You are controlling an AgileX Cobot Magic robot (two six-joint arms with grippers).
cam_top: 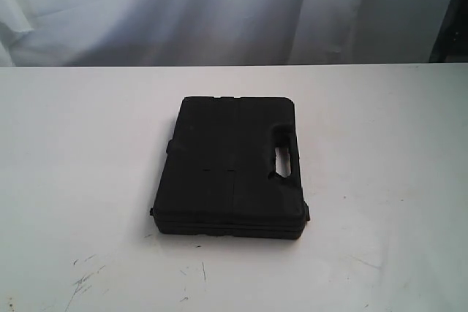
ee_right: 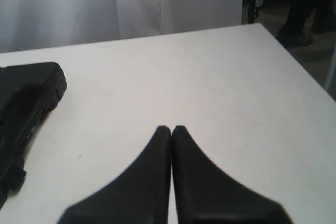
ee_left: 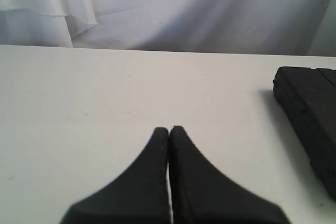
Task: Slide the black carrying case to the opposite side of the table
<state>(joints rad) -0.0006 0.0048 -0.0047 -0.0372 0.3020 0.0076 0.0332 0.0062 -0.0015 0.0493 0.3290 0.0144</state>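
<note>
The black case (cam_top: 230, 168) lies flat in the middle of the white table (cam_top: 73, 180), its handle slot on its right side. No arm shows in the exterior view. In the left wrist view my left gripper (ee_left: 169, 129) is shut and empty over bare table, with a corner of the case (ee_left: 310, 124) off to one side, well apart from it. My right gripper (ee_right: 171, 128) is also shut with nothing in it; the case (ee_right: 23, 98) sits apart at the edge of that view.
White curtains (cam_top: 183, 5) hang behind the table's far edge. Faint dark scuff marks (cam_top: 84, 279) show near the front of the table. Beyond the table's far corner in the right wrist view are a dark stand and a floor area (ee_right: 294, 19).
</note>
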